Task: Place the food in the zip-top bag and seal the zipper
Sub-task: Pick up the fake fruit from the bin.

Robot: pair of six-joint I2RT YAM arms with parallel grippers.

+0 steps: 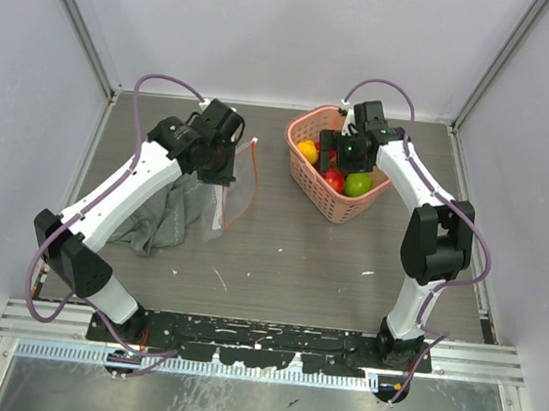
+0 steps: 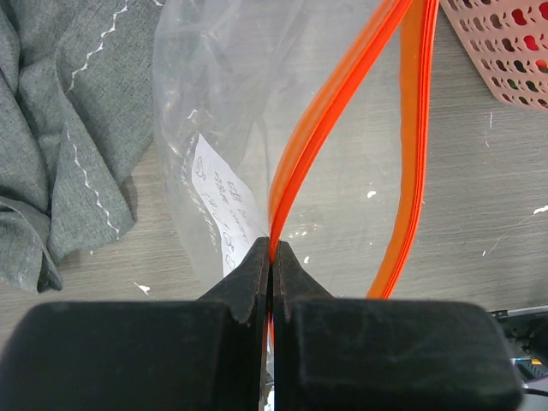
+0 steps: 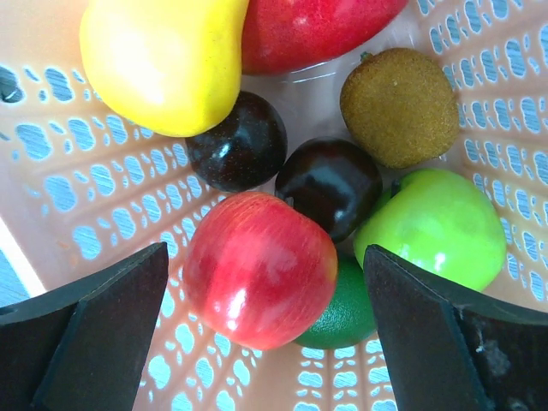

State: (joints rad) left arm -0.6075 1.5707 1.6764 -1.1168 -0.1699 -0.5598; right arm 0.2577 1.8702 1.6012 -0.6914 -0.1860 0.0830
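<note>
- Your left gripper sits at the bottom of the shot, both black fingers pressed tight together.
- Pinched between them you've got one strip of the orange zipper, running up and to the right.
- The zipper's other strip bows out to the right, so the two strips stand apart.
- The clear zip-top bag hangs crinkled to the left of the pinched strip, with a white paper slip of handwriting showing through it.
- The grey cloth lies rumpled on your left, next to the bag.
- A corner of the pink basket shows top right.
- Underneath is a grey wood-grain table with white flecks.
</note>
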